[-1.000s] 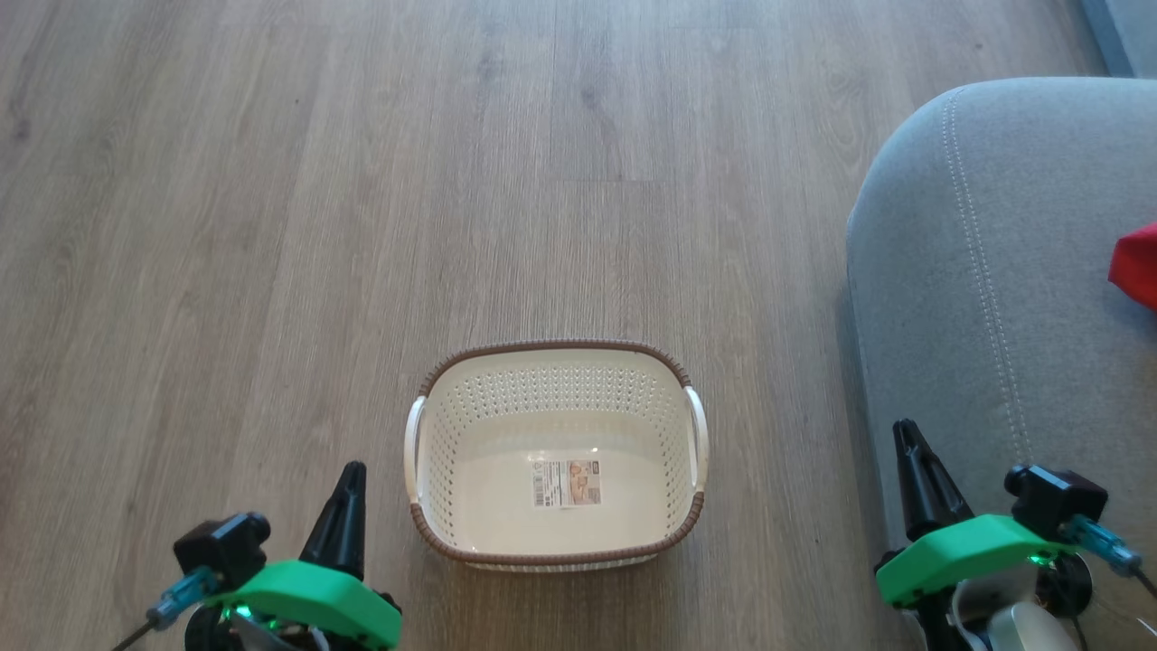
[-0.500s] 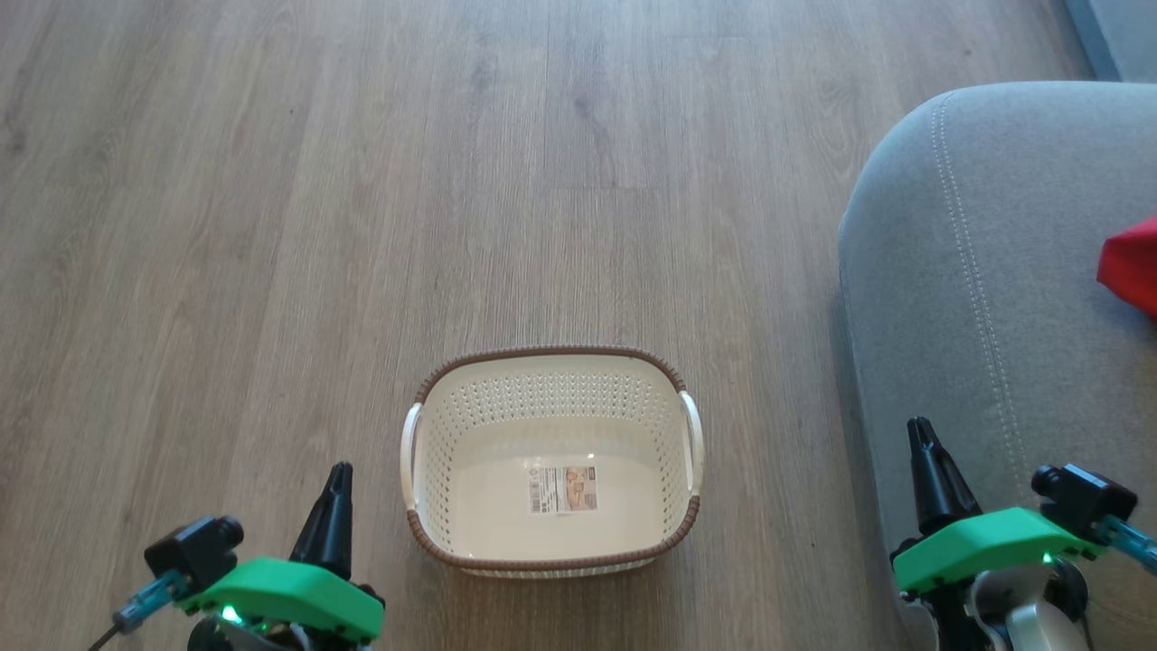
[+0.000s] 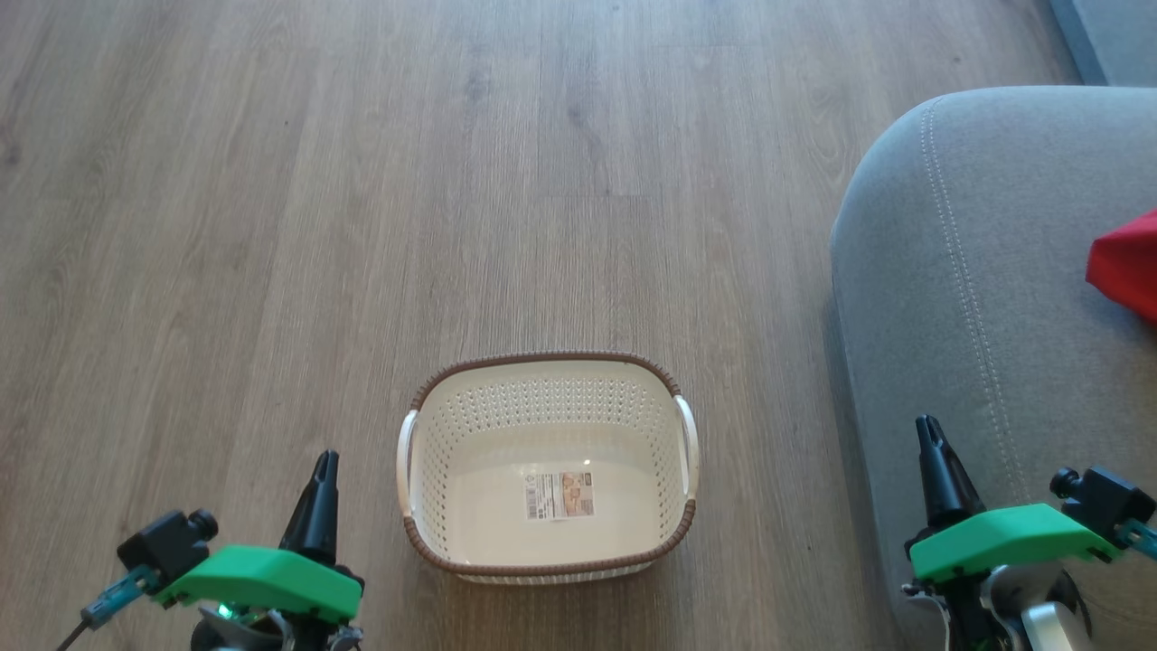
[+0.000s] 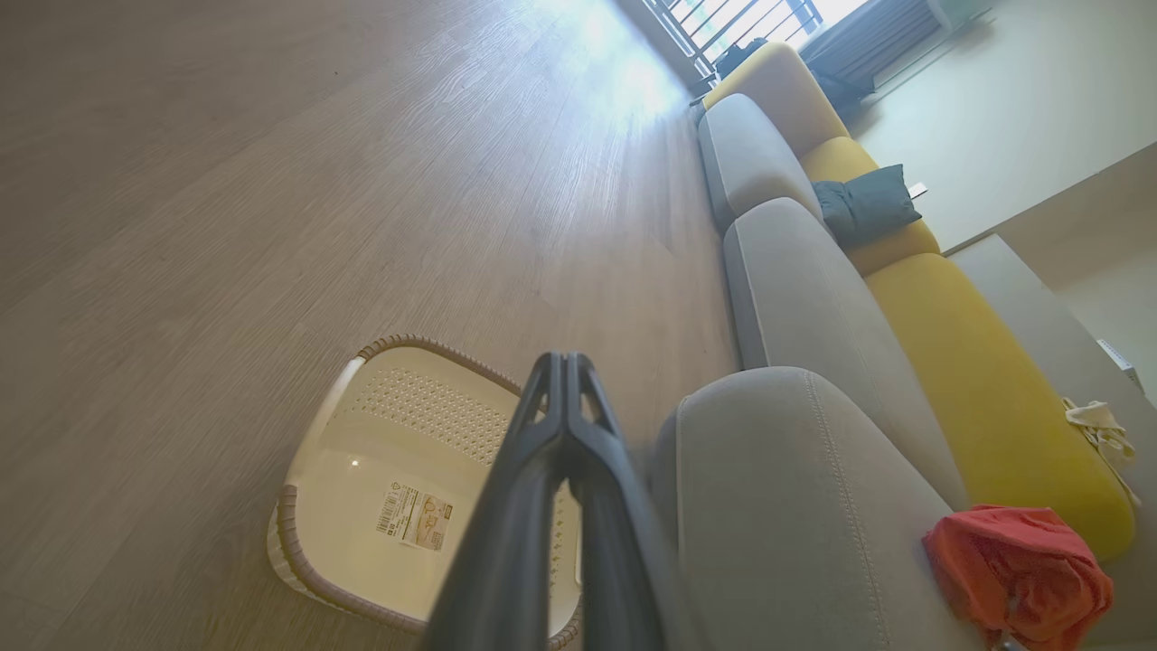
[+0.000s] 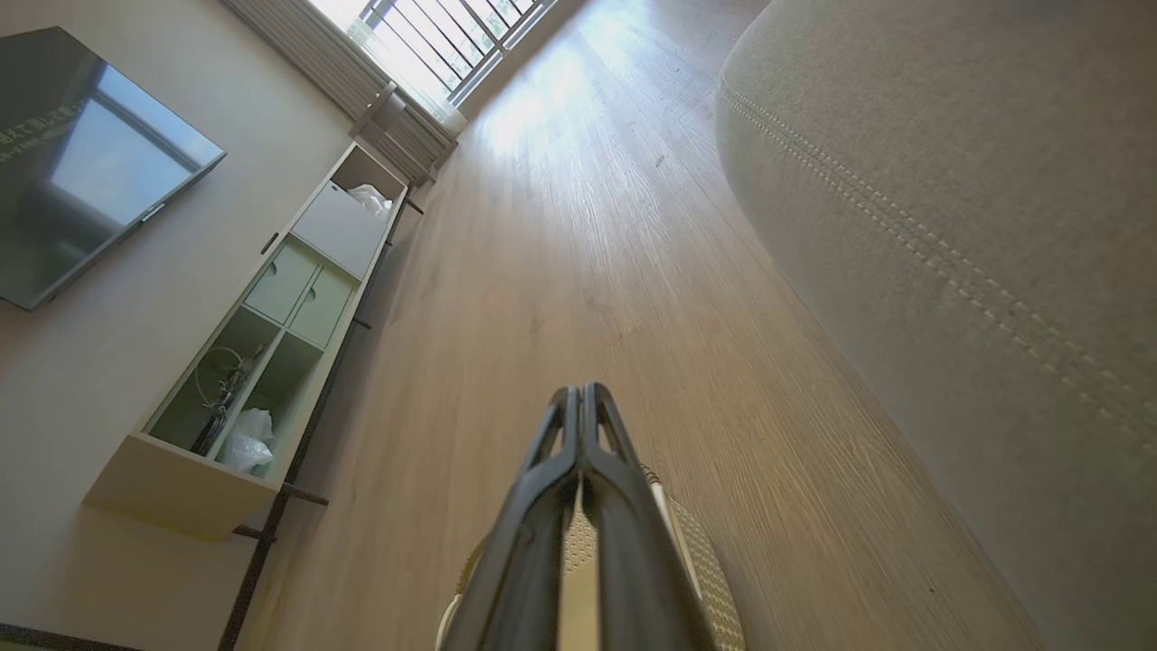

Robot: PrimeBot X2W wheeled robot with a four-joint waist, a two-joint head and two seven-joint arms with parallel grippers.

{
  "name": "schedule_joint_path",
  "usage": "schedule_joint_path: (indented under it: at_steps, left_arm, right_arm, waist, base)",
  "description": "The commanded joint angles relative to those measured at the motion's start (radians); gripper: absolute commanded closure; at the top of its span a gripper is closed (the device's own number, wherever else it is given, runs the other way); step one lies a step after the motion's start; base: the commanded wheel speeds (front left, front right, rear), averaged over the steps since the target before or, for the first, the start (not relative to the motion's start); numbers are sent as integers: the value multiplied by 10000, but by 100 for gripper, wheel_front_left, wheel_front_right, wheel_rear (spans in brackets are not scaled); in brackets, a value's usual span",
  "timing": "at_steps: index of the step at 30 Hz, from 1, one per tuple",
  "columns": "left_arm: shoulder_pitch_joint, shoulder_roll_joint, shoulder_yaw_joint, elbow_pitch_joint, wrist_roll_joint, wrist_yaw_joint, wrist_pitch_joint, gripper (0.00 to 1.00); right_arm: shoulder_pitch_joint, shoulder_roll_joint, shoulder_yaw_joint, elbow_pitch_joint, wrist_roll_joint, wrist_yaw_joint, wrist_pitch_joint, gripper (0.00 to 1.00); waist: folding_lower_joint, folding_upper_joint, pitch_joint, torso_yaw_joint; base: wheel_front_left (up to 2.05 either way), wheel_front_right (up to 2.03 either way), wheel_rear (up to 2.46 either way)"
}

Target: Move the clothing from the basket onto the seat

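Observation:
The cream basket point(image 3: 546, 380) with its brown rim stands on the wood floor, holding nothing but the paper label point(image 3: 559, 495) on its bottom. Red clothing point(image 3: 1125, 262) lies on the grey seat point(image 3: 985, 271) at the right edge; in the left wrist view the red clothing point(image 4: 1017, 570) is a crumpled heap on the seat point(image 4: 795, 506). My left gripper point(image 3: 325, 463) is shut and empty, low left of the basket. My right gripper point(image 3: 926, 427) is shut and empty, over the seat's front edge. The basket point(image 4: 362, 452) lies behind my left fingers point(image 4: 542, 452).
Wood floor point(image 3: 362, 181) stretches ahead and to the left. In the left wrist view the sofa runs on with yellow back cushions point(image 4: 976, 380) and a dark pillow point(image 4: 868, 203). The right wrist view holds a shelf unit point(image 5: 262, 334), a wall screen point(image 5: 81, 154) and a window point(image 5: 434, 36).
The head camera has shifted, so the basket and seat sit slightly lower and further left in view. Both grippers have moved a little apart, still shut.

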Motion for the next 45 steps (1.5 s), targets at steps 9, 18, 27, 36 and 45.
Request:
schedule_joint_path:
  at_steps: [9,18,27,36,45]
  left_arm:
    - [-503,149,351,-306,-1129,-186,255,100]
    - [-583,157,519,-312,-2107,-263,513,100]
    - [-665,161,692,-317,-3084,-340,776,100]
    - [-746,162,869,-322,-4058,-417,1042,100]
    - [-828,160,1050,-327,-5028,-494,1311,100]
  right_arm:
    - [-482,-85,-66,-422,1221,-2,332,100]
    - [-523,-85,-151,-487,2275,-2,598,100]
    - [-564,-84,-240,-552,3331,-2,867,100]
    - [-605,-81,-330,-617,4384,-3,1137,100]
    - [-646,-77,-422,-682,5437,-3,1409,100]
  waist:
    - [0,0,-77,-62]
    - [0,0,-154,-123]
    - [0,0,-230,-184]
    - [0,0,-307,-246]
    - [0,0,-384,-307]
  base:
    - [0,0,0]
    - [0,0,0]
    - [0,0,0]
    - [0,0,0]
    - [0,0,0]
